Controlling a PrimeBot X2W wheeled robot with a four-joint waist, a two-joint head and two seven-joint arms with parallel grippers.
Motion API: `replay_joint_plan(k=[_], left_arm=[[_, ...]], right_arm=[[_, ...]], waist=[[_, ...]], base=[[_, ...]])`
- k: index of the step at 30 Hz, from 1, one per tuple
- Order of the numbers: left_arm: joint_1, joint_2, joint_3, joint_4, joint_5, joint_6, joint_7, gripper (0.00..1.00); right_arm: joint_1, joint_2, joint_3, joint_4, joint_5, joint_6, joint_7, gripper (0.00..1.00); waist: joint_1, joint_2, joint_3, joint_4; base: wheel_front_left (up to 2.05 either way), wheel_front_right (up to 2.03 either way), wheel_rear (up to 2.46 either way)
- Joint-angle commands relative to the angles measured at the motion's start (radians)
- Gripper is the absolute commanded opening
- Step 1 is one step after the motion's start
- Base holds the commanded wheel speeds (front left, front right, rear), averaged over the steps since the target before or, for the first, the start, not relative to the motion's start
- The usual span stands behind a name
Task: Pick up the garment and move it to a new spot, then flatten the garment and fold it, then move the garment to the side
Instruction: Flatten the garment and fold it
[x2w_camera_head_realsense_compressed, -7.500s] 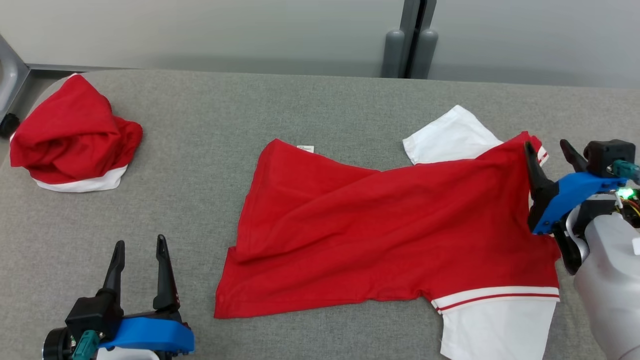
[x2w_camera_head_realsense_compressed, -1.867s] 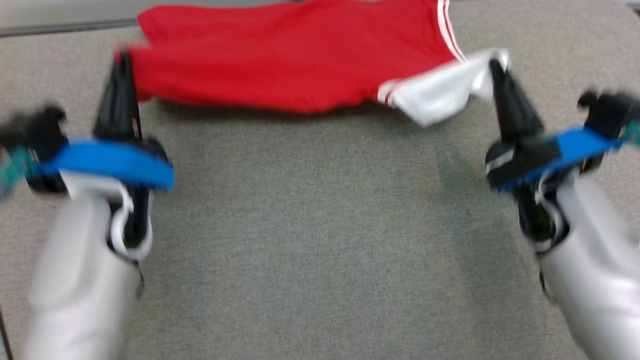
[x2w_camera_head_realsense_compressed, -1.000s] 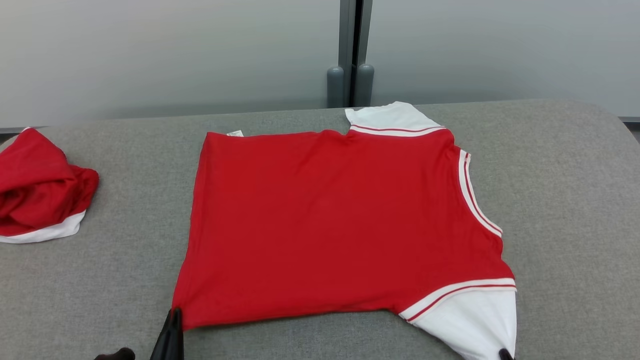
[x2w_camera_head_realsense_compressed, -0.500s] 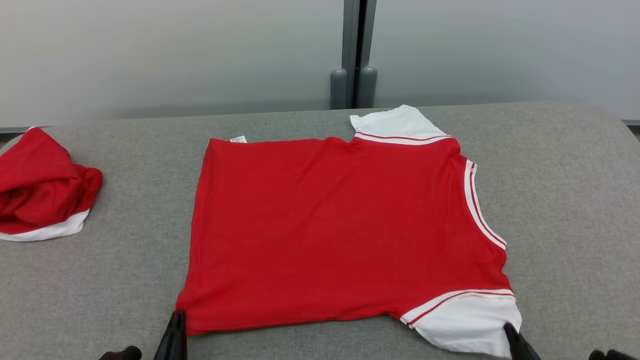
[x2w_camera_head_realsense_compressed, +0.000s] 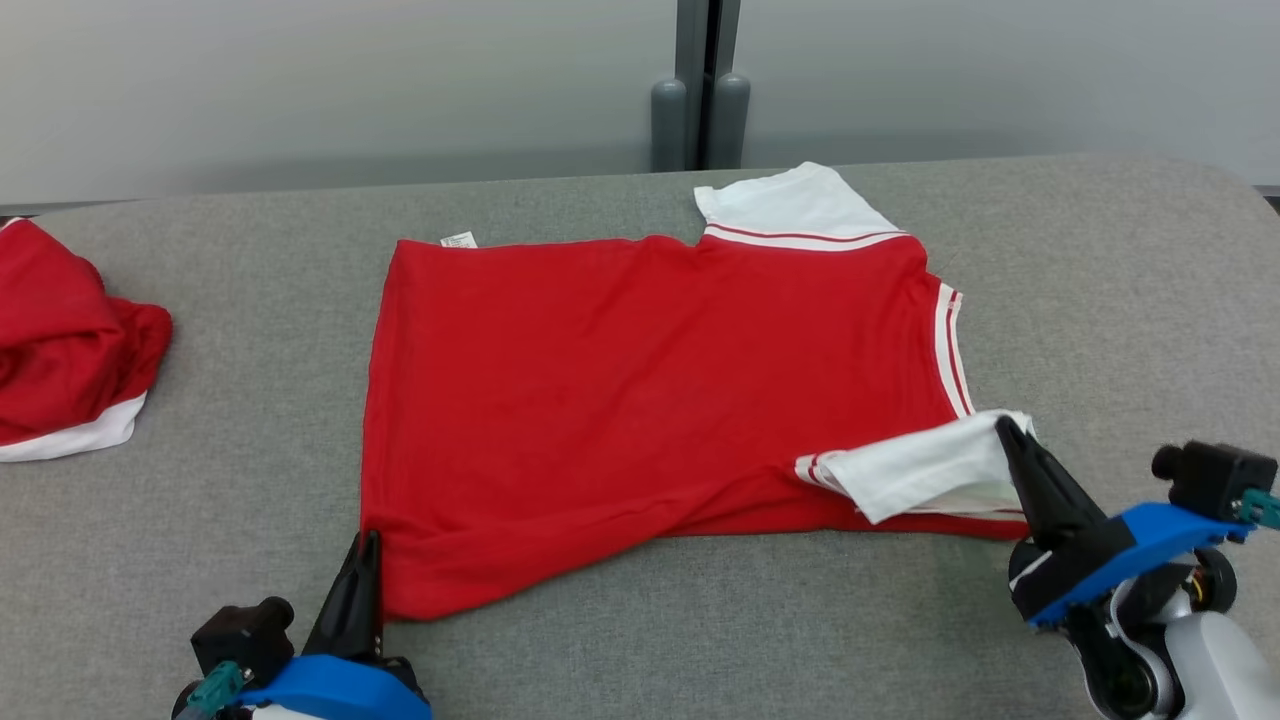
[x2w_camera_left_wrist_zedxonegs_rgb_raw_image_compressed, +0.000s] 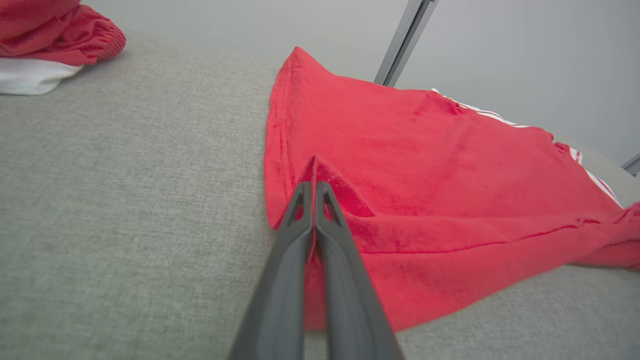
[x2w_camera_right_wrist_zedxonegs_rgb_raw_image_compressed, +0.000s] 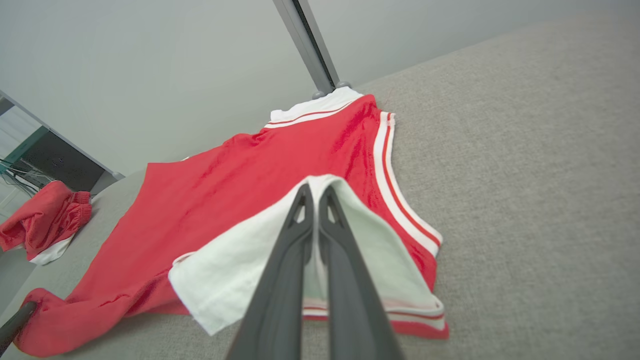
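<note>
Red in the body and white at both sleeves, the garment (x2w_camera_head_realsense_compressed: 640, 400) lies spread on the grey cloth-covered table (x2w_camera_head_realsense_compressed: 1120, 300), on the robot's side of the grey post (x2w_camera_head_realsense_compressed: 700, 90) that stands behind the table's far edge. Its far sleeve (x2w_camera_head_realsense_compressed: 790, 205) lies just before the foot of the post, slightly to the post's right. From there the red body runs toward the robot. The striped neckline is on the post's right and the straight hem on its left. A small white label (x2w_camera_head_realsense_compressed: 459, 240) pokes out at the far hem corner, left of the post.

The left gripper (x2w_camera_head_realsense_compressed: 368, 545) is well to the left of the post and on the near side of the garment. Its two dark fingers are pressed together on the near hem corner, pinching a small raised ridge of red cloth between them. The right gripper (x2w_camera_head_realsense_compressed: 1003, 430) is to the right of the post, also on the near side. Its fingers are likewise closed, on the edge of the near sleeve (x2w_camera_head_realsense_compressed: 925, 465), which is turned back over the red body rather than lying out flat. Between the two grips, the garment's near edge runs slanted and creased.

A second, crumpled red-and-white heap of cloth (x2w_camera_head_realsense_compressed: 60, 340) sits far to the left of the post, at the table's left edge and well apart from the spread garment.
</note>
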Motion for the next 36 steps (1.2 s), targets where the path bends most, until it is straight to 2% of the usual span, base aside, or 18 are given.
replay_joint_plan(k=[1, 6, 13, 21, 22, 23, 24, 25, 36], left_arm=[[-0.020, 0.006, -0.002, 0.003, -0.002, -0.001, -0.002, 0.00], [-0.085, 0.023, -0.032, 0.015, 0.002, -0.001, -0.002, 0.00], [-0.223, 0.047, -0.094, 0.094, -0.016, -0.001, 0.000, 0.00], [-0.342, 0.076, -0.145, 0.208, -0.040, -0.001, -0.003, 0.00], [-0.350, 0.079, -0.152, 0.222, -0.044, -0.001, -0.002, 0.00], [-0.363, 0.079, -0.152, 0.229, -0.043, -0.001, -0.002, 0.01], [-0.374, 0.079, -0.146, 0.232, -0.039, -0.001, -0.002, 0.88], [-0.376, 0.077, -0.141, 0.235, -0.033, -0.001, -0.003, 1.00], [-0.200, 0.012, -0.033, 0.165, 0.048, 0.000, -0.002, 1.00]], right_arm=[[-0.042, -0.010, 0.012, 0.023, -0.007, 0.002, -0.003, 0.00], [-0.197, -0.042, 0.053, 0.179, 0.000, 0.002, -0.004, 0.00], [-0.359, -0.054, 0.097, 0.391, 0.037, 0.002, -0.034, 0.00], [-0.470, -0.046, 0.177, 0.542, 0.082, 0.002, -0.108, 0.00], [-0.478, -0.046, 0.183, 0.557, 0.086, 0.002, -0.125, 0.18], [-0.486, -0.044, 0.191, 0.564, 0.097, 0.002, -0.136, 0.64], [-0.489, -0.041, 0.199, 0.574, 0.110, 0.002, -0.150, 1.00], [-0.488, -0.044, 0.208, 0.582, 0.120, 0.002, -0.159, 1.00], [-0.335, -0.139, 0.354, 0.591, 0.142, 0.002, -0.287, 1.00]], waist=[[-0.0002, -0.0003, 0.007, 0.007], [-0.0002, -0.0003, 0.035, 0.028], [-0.0002, -0.0003, 0.075, 0.053], [-0.0002, -0.0003, 0.095, 0.043], [-0.0002, -0.0003, 0.096, 0.041], [-0.0002, -0.0003, 0.098, 0.040], [-0.0002, -0.0003, 0.099, 0.040], [-0.0002, -0.0003, 0.098, 0.039], [-0.0002, -0.0003, 0.026, 0.027]], base=[[0.00, 0.00, 0.00], [0.00, 0.00, 0.00], [0.00, 0.00, 0.00], [0.00, 0.00, 0.00], [0.00, 0.00, 0.00], [0.00, 0.00, 0.00], [0.00, 0.00, 0.00], [0.00, 0.00, 0.00], [0.00, 0.00, 0.00]])
